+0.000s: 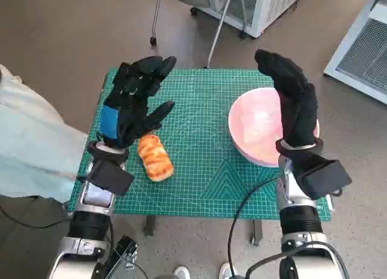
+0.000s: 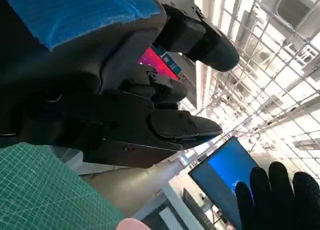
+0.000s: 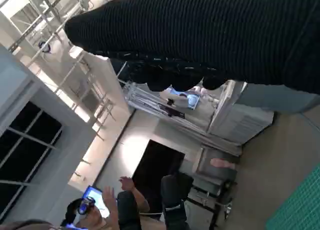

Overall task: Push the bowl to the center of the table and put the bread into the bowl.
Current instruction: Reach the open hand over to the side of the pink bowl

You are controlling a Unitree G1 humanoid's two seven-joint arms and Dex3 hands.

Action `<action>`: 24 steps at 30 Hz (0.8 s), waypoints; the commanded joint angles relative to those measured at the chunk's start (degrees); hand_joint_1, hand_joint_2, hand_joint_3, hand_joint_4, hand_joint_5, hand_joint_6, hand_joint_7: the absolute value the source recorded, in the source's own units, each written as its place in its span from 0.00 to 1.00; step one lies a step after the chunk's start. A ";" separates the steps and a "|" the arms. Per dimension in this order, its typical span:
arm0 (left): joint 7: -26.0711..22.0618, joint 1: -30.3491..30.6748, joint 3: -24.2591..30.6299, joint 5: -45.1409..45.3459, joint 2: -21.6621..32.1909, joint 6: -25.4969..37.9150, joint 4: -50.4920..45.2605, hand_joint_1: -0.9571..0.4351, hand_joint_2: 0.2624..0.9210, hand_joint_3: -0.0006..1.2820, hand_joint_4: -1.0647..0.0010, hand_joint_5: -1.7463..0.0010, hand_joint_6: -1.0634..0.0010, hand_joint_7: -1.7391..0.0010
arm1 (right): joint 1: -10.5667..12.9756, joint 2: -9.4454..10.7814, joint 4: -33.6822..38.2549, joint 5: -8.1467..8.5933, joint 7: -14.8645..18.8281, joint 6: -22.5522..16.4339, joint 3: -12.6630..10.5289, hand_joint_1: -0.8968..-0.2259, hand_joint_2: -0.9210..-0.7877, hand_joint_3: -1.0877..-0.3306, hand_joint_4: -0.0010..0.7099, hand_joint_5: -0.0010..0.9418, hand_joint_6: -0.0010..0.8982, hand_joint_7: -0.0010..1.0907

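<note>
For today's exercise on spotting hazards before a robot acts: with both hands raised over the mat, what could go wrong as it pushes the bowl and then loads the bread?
1. The pink bowl sits near the right edge of the green mat; a push by the right hand that goes off-line could slide it off the table.
2. The bowl looks light, so pressing on its rim might tip it.
3. The bread lies close under the left hand; a clumsy grasp could knock it toward the near edge.

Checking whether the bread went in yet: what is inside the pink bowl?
The visible inside of the round pink bowl holds nothing; the gloved right hand covers its right part. The golden bread roll lies on the green mat.
</note>
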 commanded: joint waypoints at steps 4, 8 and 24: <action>0.33 -0.98 0.21 -0.23 0.10 -0.73 0.79 0.57 1.00 0.20 0.58 0.90 0.73 0.58 | 1.40 -0.35 0.51 -0.18 -0.24 0.13 -0.15 0.68 0.01 0.61 0.67 0.00 0.18 0.75; 0.27 -1.04 0.23 -0.32 0.11 -0.77 0.90 0.57 1.00 0.20 0.58 0.90 0.73 0.58 | 1.51 -0.23 0.37 0.02 -0.16 0.27 -0.16 0.68 0.00 0.61 0.67 0.00 0.18 0.75; 0.25 -1.24 0.21 -0.53 -0.15 -0.91 1.24 0.57 1.00 0.20 0.57 0.91 0.73 0.58 | 1.81 -0.29 0.05 0.36 -0.22 0.90 -0.32 0.69 0.03 0.59 0.67 0.00 0.18 0.76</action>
